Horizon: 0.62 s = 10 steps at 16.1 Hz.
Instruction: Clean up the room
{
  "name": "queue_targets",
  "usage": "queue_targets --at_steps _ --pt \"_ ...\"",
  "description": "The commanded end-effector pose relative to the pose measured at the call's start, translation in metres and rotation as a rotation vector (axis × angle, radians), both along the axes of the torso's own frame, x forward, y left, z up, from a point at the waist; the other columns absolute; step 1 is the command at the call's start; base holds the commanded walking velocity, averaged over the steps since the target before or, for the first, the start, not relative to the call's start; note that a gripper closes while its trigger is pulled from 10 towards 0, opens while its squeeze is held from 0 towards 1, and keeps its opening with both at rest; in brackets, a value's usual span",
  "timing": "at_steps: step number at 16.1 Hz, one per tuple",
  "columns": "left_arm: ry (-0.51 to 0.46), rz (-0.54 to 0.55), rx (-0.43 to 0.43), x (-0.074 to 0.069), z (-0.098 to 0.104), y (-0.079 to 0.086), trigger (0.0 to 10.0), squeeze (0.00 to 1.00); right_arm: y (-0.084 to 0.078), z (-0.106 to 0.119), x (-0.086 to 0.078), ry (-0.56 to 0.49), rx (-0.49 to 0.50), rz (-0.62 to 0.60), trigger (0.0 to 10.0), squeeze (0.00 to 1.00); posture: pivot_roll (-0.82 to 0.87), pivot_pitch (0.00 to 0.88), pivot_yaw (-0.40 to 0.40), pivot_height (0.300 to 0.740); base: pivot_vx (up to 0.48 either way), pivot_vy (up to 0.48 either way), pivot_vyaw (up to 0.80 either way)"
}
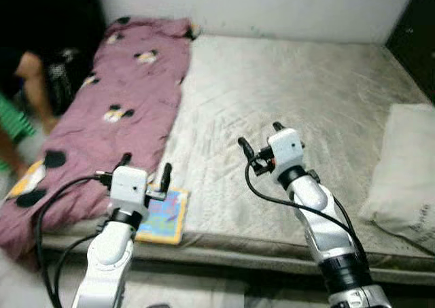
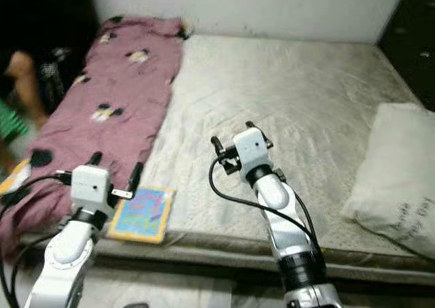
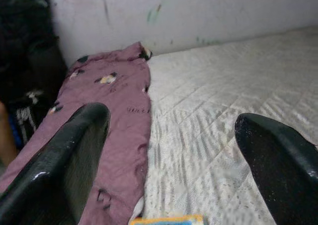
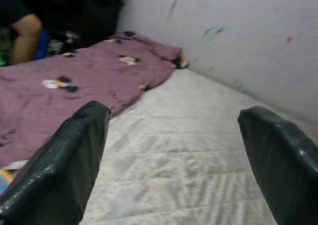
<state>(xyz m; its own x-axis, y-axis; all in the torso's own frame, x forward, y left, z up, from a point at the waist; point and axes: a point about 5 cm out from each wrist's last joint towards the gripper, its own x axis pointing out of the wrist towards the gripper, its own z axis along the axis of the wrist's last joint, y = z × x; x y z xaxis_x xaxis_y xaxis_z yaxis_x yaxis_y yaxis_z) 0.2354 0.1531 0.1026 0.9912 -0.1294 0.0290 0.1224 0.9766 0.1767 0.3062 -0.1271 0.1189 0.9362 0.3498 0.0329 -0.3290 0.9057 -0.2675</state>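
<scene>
Mauve blanket [image 1: 115, 111] with dark cartoon patches lies rumpled along the mattress [image 1: 285, 97].

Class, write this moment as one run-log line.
left gripper: open, above book | right gripper: open, above mattress | blanket: spread on left | pillow: right edge

One bare grey-white quilted mattress [image 1: 285, 83]. One mauve blanket with black-and-white cartoon prints [image 1: 115, 111], along its left edge. One colourful flat picture book [image 1: 163, 216], at its front edge. One white pillow [image 1: 404, 165], at its right edge.
</scene>
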Motion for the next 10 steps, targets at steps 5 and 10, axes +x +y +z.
queue_targets --at_steps 5,10 --pt "0.023 0.008 0.012 0.002 -0.003 0.001 10.0 0.00 -0.001 -0.002 0.001 -0.002 -0.003 -0.018 10.0 0.00 -0.02 0.000 0.008 0.740 0.179 0.000 0.00" --pt "0.027 0.073 -0.017 0.009 -0.005 0.006 10.0 0.00 -0.011 -0.013 -0.009 0.023 0.050 -0.100 10.0 0.00 -0.03 0.000 0.031 0.740 0.000 0.000 0.00"
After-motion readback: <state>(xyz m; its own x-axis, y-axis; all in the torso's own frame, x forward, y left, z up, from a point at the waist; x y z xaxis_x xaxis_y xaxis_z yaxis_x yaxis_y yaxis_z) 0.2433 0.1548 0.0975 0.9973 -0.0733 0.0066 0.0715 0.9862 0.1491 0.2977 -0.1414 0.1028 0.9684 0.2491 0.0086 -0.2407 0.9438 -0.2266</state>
